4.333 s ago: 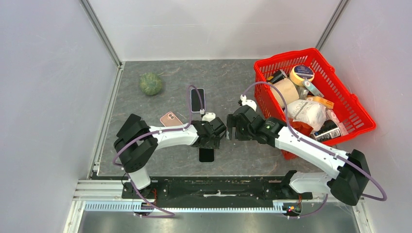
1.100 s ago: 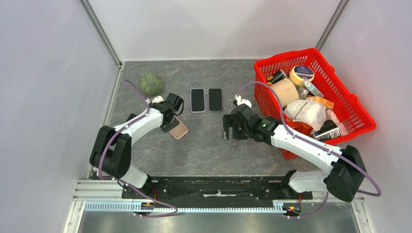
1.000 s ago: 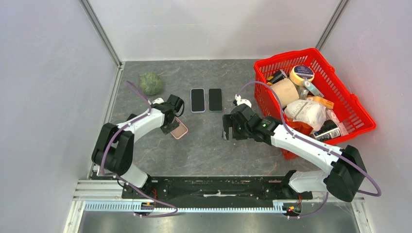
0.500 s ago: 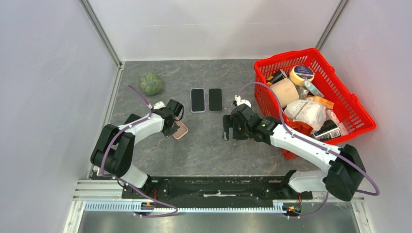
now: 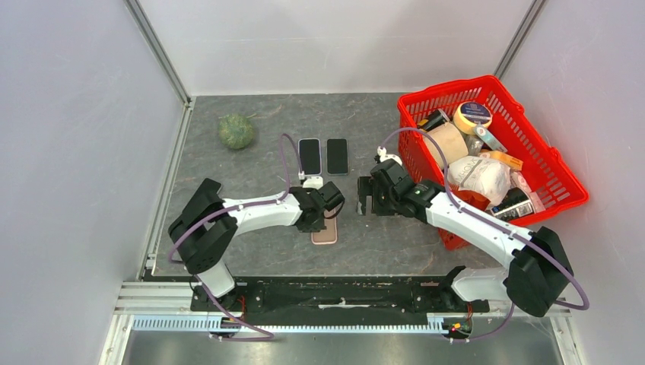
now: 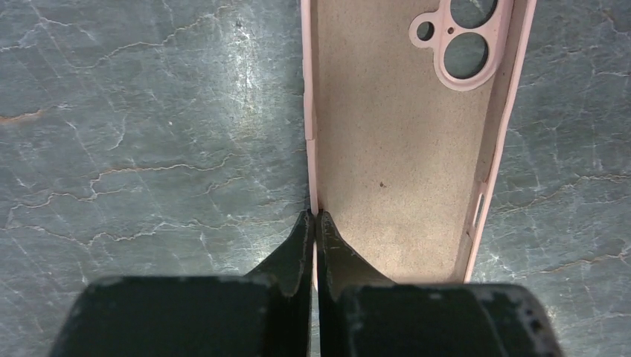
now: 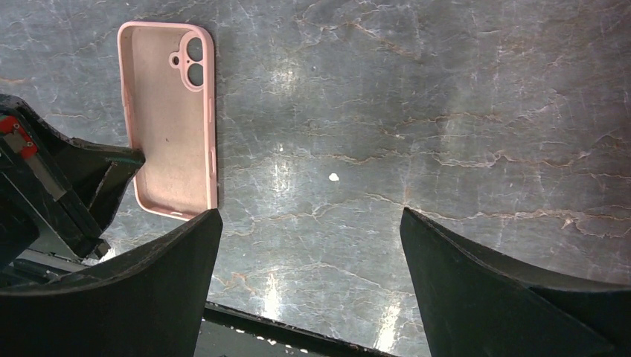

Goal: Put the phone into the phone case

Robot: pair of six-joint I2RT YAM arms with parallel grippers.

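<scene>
A pink phone case [image 5: 325, 233] lies hollow side up on the grey table, near the middle front. Its camera cutout [image 6: 461, 37] points away from my left wrist. My left gripper [image 5: 323, 220] is shut on the case's left side wall [image 6: 313, 217], one finger inside the case and one outside. The case [image 7: 170, 119] also shows in the right wrist view, upper left. Two dark phones lie face up side by side further back, one with a lilac edge [image 5: 309, 156], one black [image 5: 337, 156]. My right gripper [image 5: 366, 201] hovers open and empty to the right of the case [image 7: 310, 216].
A red basket [image 5: 449, 86] full of household items stands at the right, close behind my right arm. A green round fruit [image 5: 236, 131] sits at the back left. A black rail [image 5: 342, 293] runs along the near table edge.
My left gripper has shut on the pink case and carried it from the left of the table to the middle front. My right gripper has shifted slightly to the right, still open.
</scene>
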